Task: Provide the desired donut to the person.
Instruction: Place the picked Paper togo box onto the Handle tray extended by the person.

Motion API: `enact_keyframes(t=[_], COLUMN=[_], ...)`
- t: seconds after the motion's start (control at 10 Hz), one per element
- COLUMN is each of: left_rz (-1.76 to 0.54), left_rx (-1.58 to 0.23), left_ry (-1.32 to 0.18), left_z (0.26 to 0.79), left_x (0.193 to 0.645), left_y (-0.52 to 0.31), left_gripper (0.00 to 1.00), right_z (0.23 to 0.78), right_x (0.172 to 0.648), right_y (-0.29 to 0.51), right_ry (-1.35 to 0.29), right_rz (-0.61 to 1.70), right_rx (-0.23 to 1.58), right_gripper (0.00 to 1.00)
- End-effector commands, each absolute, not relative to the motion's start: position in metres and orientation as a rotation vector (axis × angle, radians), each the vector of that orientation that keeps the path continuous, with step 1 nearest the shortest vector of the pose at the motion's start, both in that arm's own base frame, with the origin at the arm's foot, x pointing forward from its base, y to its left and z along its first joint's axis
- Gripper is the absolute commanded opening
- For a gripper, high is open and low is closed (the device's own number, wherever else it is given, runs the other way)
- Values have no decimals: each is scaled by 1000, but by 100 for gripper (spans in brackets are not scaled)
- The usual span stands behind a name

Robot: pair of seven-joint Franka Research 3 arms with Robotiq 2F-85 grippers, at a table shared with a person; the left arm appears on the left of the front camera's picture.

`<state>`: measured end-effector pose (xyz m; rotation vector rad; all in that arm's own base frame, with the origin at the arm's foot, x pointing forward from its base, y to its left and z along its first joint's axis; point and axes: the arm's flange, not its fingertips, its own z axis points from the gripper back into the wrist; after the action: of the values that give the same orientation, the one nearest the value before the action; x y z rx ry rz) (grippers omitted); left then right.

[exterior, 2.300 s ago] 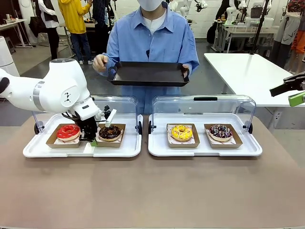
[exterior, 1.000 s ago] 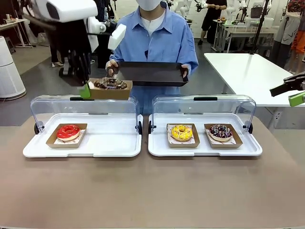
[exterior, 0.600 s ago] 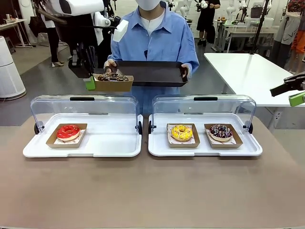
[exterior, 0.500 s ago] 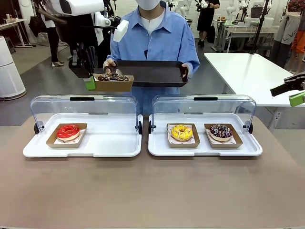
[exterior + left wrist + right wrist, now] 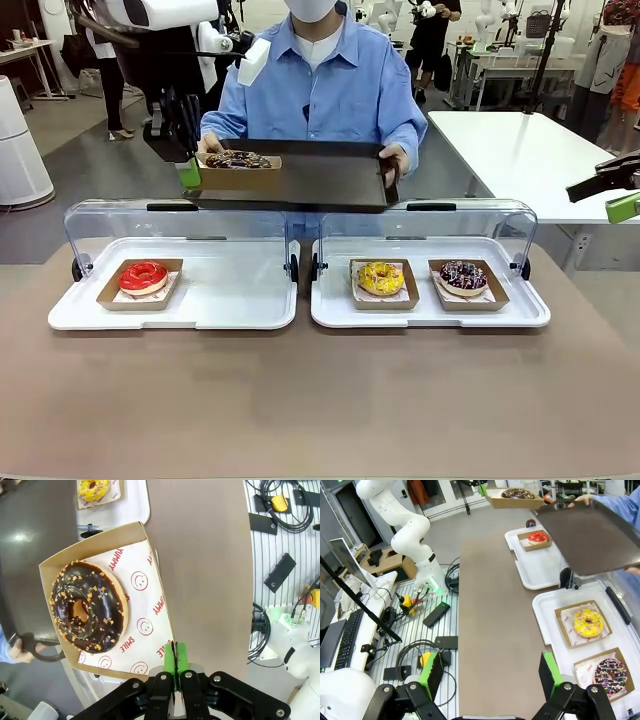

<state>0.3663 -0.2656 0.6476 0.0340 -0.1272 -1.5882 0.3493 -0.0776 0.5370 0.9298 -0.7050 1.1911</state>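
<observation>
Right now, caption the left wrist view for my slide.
Left gripper pinches a brown cardboard tray carrying a nut-sprinkled chocolate donut.

Two white trays [image 5: 232,292] rest on the brown table [image 5: 320,400].

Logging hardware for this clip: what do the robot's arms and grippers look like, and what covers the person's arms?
The left arm is glossy white with rounded joints. The left gripper and right gripper are black angular linkages with visible bolt heads and bright green pads. The person's sleeves are long and light blue.
</observation>
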Motion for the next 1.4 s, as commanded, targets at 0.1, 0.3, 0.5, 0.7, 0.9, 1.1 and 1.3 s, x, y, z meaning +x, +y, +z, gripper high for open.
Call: enact_keyframes(t=[0.1, 0.3, 0.5, 0.7, 0.9, 1.1, 1.3], left_rz=[-1574, -1574, -1588, -1564, -1596, -1607, -1607], left_rx=[36, 36, 34, 46, 46, 87, 90], left_ry=[-129, -129, -127, -213, -257, -221, -189], left_z=[648, 648, 647, 665, 673, 667, 650], left_x=[362, 362, 366, 413, 443, 477, 507], left_y=[-264, -264, -266, -262, -257, -250, -235], left_gripper=[0, 0, 1, 1, 1, 1, 1], right_z=[537, 537, 537, 537, 537, 537, 537], right_x=[349, 349, 349, 349, 349, 349, 349], right_y=[-79, -79, -79, -79, -79, -79, -79], right_ry=[-718, -718, -718, -718, -718, -718, -718], right_rz=[1203, 1203, 1203, 1203, 1203, 1203, 1203], right_rx=[938, 938, 938, 938, 938, 938, 938], right_gripper=[100, 100, 100, 100, 100, 100, 100])
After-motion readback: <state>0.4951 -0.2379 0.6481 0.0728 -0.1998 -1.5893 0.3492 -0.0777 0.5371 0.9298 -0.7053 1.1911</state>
